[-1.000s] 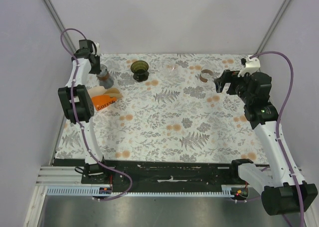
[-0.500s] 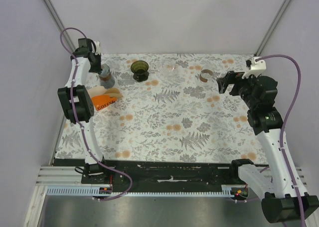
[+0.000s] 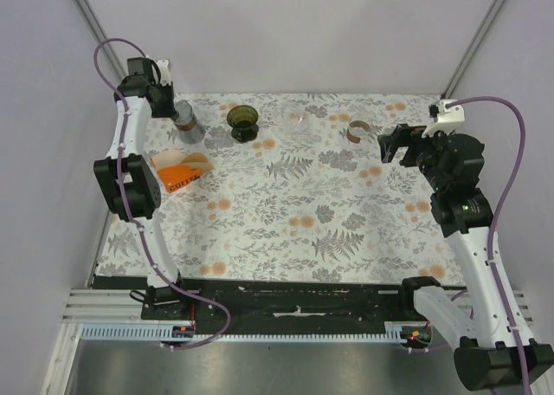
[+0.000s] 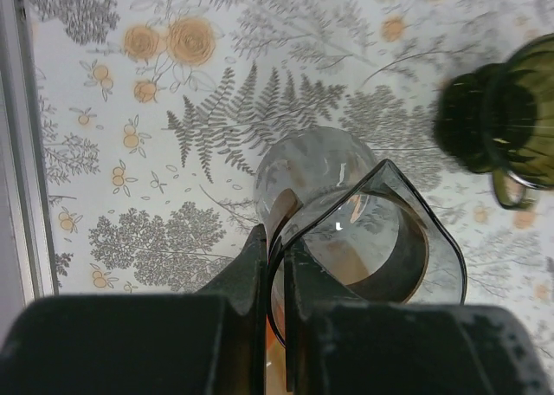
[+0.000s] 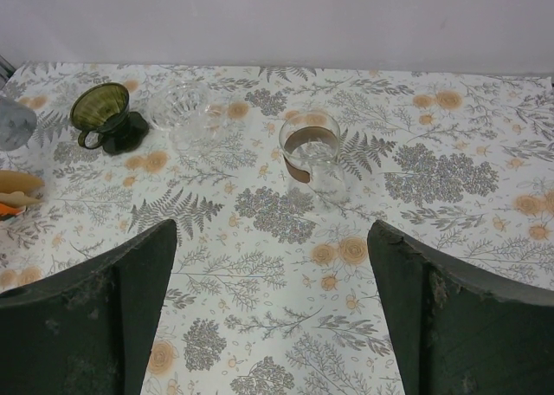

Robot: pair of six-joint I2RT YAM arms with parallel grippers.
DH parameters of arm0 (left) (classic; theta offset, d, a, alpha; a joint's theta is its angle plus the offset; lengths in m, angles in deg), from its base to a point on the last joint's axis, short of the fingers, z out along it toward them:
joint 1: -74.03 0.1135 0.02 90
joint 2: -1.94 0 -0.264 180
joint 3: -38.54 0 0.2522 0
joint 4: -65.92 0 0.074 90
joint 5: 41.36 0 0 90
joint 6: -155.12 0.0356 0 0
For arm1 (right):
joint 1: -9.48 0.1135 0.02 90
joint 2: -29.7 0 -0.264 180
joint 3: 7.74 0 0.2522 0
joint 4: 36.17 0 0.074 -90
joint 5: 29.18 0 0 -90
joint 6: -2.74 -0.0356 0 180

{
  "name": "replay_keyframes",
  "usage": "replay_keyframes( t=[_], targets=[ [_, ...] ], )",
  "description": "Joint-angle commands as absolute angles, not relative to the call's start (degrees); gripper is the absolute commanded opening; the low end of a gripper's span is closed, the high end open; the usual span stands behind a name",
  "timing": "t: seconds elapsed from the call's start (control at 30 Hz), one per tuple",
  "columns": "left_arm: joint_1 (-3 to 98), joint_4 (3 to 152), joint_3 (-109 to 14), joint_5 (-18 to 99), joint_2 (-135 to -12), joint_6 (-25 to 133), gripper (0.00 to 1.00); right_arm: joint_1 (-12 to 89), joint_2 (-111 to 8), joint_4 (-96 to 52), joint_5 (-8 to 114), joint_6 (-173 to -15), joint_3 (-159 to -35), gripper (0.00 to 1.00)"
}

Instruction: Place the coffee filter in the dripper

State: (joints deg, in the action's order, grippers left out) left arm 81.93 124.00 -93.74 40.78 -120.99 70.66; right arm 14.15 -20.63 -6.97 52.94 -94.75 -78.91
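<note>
Top external view: the coffee filter (image 3: 197, 160), pale tan paper, is seen beside an orange packet (image 3: 179, 180) at the left edge of the counter (image 3: 286, 213), apart from the green dripper (image 3: 243, 121). A glass jug (image 3: 187, 124) is clamped at its rim by the left hand (image 4: 275, 248); the right hand (image 5: 273, 230) is held with fingers apart.

A clear glass carafe with a brown band (image 5: 311, 155) stands upright on the floral-patterned counter (image 3: 286, 213). A second banded glass carafe (image 4: 346, 213) is held tilted at far left.

The only writing that can be read is the black word "COFFEE" on the orange packet (image 3: 179, 179), which lies near the left claw (image 3: 176, 113), on its arm-base side.
</note>
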Motion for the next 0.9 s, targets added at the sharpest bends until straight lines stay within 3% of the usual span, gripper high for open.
replay_keyframes(
  t=[0.0,0.23,0.4,0.87],
  targets=[
    [80.37,123.97,-98.44,30.55,-108.99,68.72,0.02,14.49,-20.75,-8.08,52.03,-94.64,-80.13,0.98],
    [62.55,136.09,-93.35,28.51,-101.42,85.23,0.02,14.4,-21.81,-8.17,50.36,-95.61,-80.39,0.98],
    [52.51,136.81,-84.13,28.42,-100.1,90.34,0.02,14.4,-21.54,-8.08,50.1,-95.61,-80.04,0.98],
    [47.14,121.87,-66.1,27.72,-101.32,95.7,0.02,14.49,-20.75,-8.44,50.27,-95.08,-79.07,0.98]
  ],
)
